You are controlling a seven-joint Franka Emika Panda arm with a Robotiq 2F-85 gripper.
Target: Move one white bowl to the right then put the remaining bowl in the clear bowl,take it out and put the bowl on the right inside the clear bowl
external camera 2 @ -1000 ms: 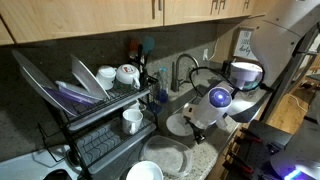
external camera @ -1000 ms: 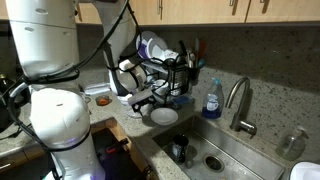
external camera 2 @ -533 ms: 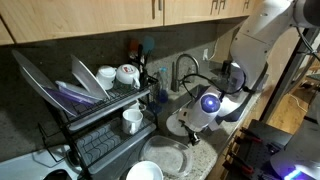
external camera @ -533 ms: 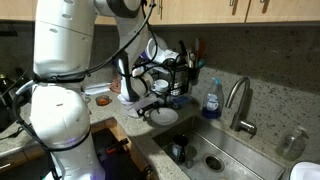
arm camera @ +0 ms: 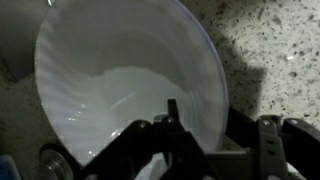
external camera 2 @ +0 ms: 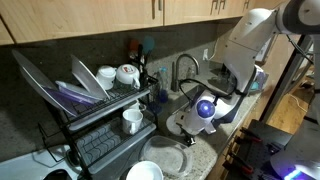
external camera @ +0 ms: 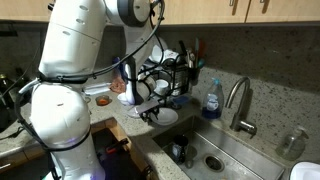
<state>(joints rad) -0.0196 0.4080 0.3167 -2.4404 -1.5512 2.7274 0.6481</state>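
Held the Panda arm [external camera: 75,60] bent low over the white bowl [arm camera: 120,70] on the counter [arm camera: 270,40], early in the job by every sign. Showed the gripper [arm camera: 220,115] astride the bowl's rim, 1 of its fingers [arm camera: 174,112] inside the dish and 1 outside, spread with a gap either side of the wall and clasping nothing yet. Judged step 1 of 3, the shift of 1 white bowl to the right, as barely begun, with the bowl seemingly flat on the stone and unlifted. Found the clear bowl [external camera 2: 165,157] well apart, nearer the camera in an exterior view, just beside the other white bowl [external camera 2: 143,172]; could not tell at that size whether anything lay in it. Counted as undone, on this reading: the nesting in the clear bowl, the taking out, and the final nesting of the right-hand bowl. Worked beneath wooden cabinets [external camera 2: 90,20] on speckled granite, beside a steel sink [external camera: 230,150], with a loaded dish rack [external camera 2: 100,135] against the wall, a curved faucet [external camera: 238,100] and a blue soap bottle [external camera: 211,100].
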